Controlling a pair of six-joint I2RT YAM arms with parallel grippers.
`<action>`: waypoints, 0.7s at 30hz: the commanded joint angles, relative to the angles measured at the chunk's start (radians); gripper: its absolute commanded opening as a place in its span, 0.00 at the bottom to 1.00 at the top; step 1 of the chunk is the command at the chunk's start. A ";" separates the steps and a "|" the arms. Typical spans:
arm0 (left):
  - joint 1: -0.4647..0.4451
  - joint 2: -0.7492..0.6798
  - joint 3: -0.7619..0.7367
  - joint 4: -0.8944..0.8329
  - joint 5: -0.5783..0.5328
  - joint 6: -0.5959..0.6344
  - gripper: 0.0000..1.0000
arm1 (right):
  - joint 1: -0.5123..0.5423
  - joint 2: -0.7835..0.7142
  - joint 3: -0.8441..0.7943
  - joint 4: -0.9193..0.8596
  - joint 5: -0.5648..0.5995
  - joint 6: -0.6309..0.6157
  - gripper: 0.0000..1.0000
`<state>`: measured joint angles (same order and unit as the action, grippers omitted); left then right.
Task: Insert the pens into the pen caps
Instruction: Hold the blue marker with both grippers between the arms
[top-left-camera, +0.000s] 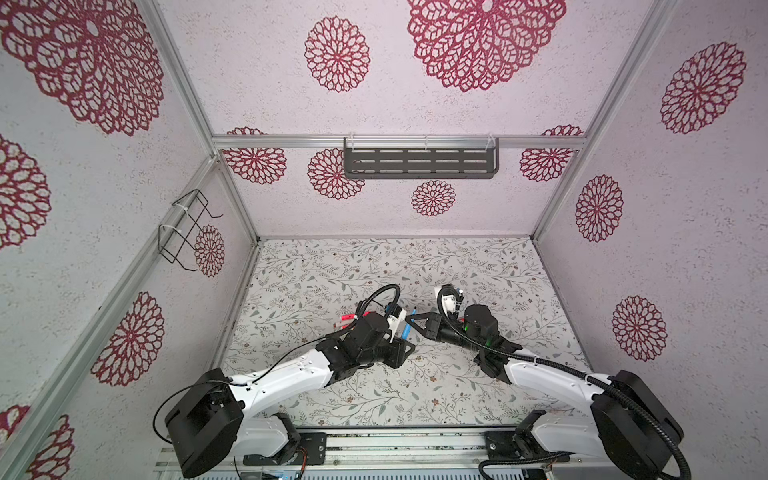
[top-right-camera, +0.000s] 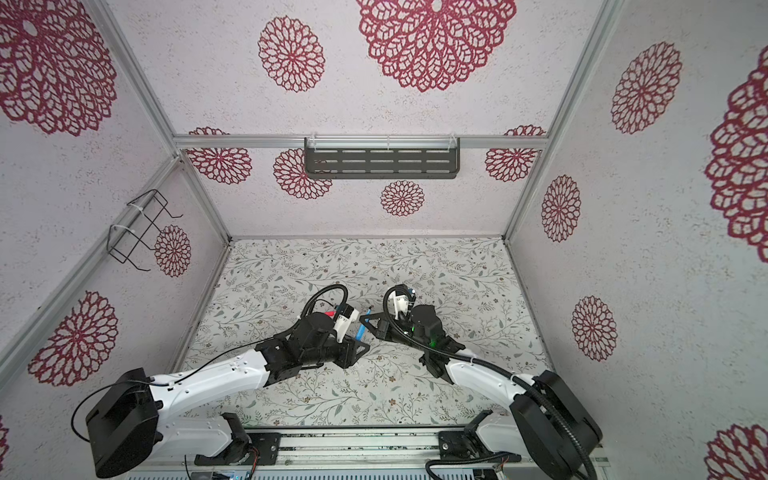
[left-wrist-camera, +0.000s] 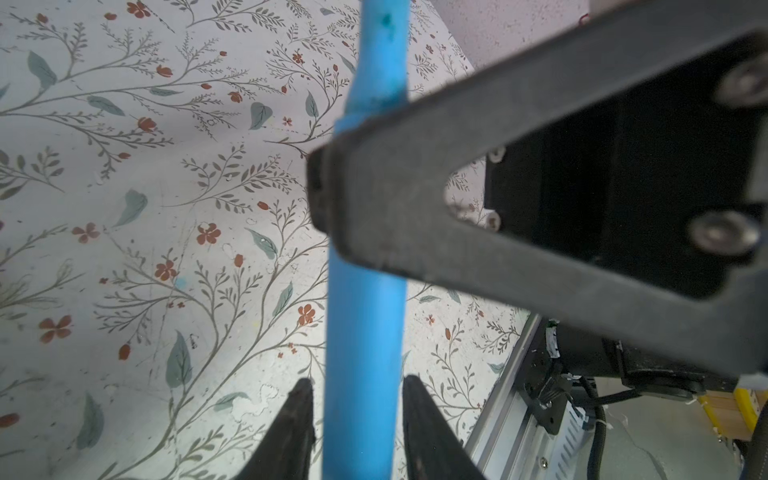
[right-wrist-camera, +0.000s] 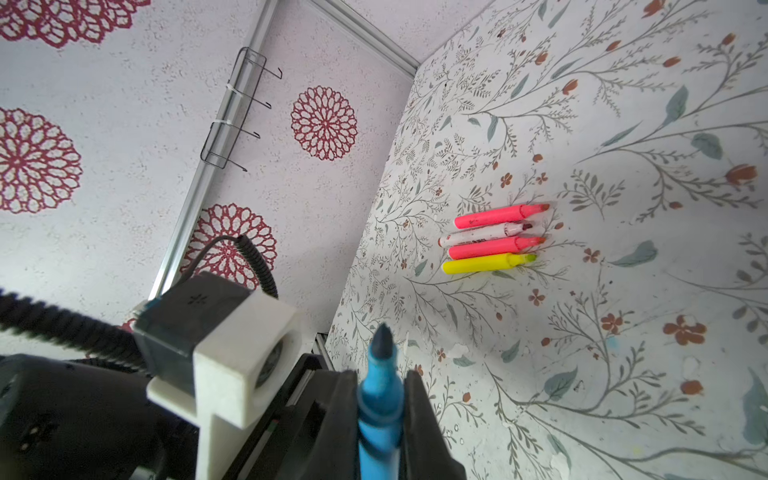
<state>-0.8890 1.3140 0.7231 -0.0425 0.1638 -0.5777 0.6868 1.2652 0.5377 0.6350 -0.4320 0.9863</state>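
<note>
A blue pen (top-left-camera: 407, 329) (top-right-camera: 361, 330) hangs above the table's middle, between my two grippers. My right gripper (right-wrist-camera: 380, 376) (top-left-camera: 410, 319) is shut on its upper barrel, just behind the dark tip. My left gripper (left-wrist-camera: 357, 386) (top-left-camera: 406, 345) straddles the lower barrel (left-wrist-camera: 365, 316), and a thin gap shows on each side of it. Several more pens lie side by side on the table: pink (right-wrist-camera: 498, 216), white (right-wrist-camera: 482, 235), red-pink (right-wrist-camera: 494, 246) and yellow (right-wrist-camera: 486, 263). In both top views the left arm hides most of them. The pen caps are out of view.
A wire rack (top-left-camera: 185, 230) hangs on the left wall. A dark slotted shelf (top-left-camera: 419, 162) is on the back wall. The left wrist camera (right-wrist-camera: 224, 332) sits close beside the right gripper. The metal rail (top-left-camera: 395, 442) runs along the table's front edge.
</note>
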 joint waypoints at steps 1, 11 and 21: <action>-0.014 -0.007 0.025 0.019 -0.018 0.001 0.28 | 0.009 0.011 -0.006 0.095 -0.011 0.035 0.00; -0.014 -0.022 0.026 0.018 -0.046 -0.002 0.22 | 0.027 0.017 -0.016 0.109 -0.008 0.040 0.00; -0.014 -0.053 0.011 0.022 -0.074 -0.001 0.20 | 0.043 0.020 -0.013 0.104 -0.001 0.034 0.00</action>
<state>-0.8906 1.2839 0.7246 -0.0425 0.1066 -0.5785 0.7219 1.2835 0.5293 0.6849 -0.4313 1.0172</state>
